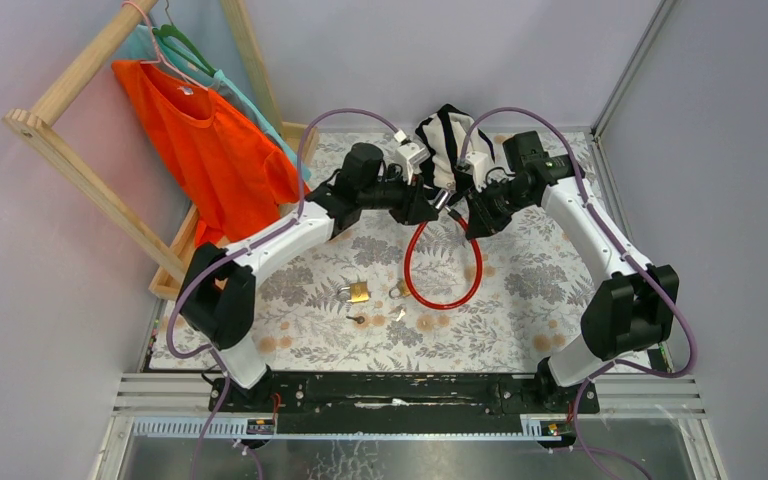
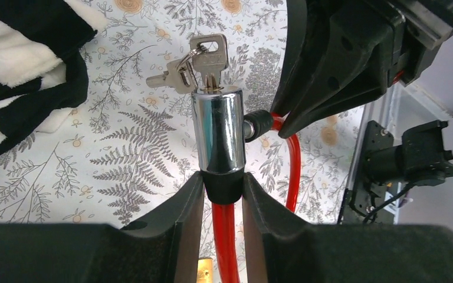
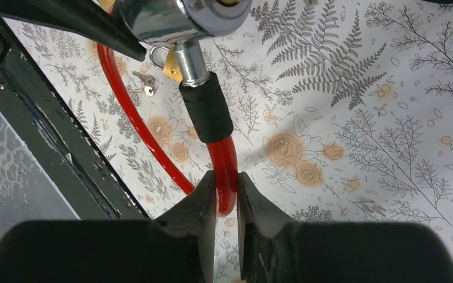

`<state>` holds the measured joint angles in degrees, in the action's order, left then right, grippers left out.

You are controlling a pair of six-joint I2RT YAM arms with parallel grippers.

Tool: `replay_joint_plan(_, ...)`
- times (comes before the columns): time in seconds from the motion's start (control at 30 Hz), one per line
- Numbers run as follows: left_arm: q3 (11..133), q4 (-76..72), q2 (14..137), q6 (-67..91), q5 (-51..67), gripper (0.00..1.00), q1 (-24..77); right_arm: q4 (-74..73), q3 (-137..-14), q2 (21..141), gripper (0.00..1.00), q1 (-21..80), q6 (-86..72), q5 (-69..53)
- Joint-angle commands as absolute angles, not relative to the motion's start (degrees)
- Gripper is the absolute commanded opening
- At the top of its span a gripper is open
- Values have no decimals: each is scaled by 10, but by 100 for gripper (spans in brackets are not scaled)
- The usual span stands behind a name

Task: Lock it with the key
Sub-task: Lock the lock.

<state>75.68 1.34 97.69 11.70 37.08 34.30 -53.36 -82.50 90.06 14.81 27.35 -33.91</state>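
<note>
The left fingers (image 2: 180,212) are clenched on the black collar (image 2: 223,187) at the base of the chrome lock cylinder (image 2: 218,130), which they hold up off the desk (image 2: 65,177). The cylinder stands straight out from them, its long axis running directly away from the grip. And there's the key (image 2: 211,59), seated in the far end face with a spare hanging off its ring, so it lies in line with that axis, beyond the whole length of the barrel.

Over on the other side, the right fingers (image 3: 200,206) are clamped on the red cable (image 3: 227,162), just below its black sleeve (image 3: 207,109). The metal pin (image 3: 190,62) runs from that sleeve into the cylinder's side, at right angles to the barrel. It looks seated, though how deep can't be told.

This is the crux: the left fingers can't reach the key past their own grip. The right arm is just beside the barrel, so it looks the likelier one to let go and come round to the key end, turning about the cylinder's axis. A brass padlock (image 1: 358,292) lies unused on the desk nearer the arm bases.
</note>
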Motion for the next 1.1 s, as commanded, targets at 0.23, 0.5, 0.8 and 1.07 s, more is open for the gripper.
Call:
replay_joint_plan(0.23,787,53,1012,49,378,0,393,-477,-852,863,0,156,296,-369)
replay_joint_plan(0.5,804,-2,1033,60,400,0,402,-478,-842,850,1,156,324,-390)
replay_joint_plan(0.8,774,-35,1022,36,472,0,402,-424,-795,826,1,156,324,-411)
replay_joint_plan(1.07,724,6,982,-98,480,1,402,-433,-810,827,0,156,334,-384)
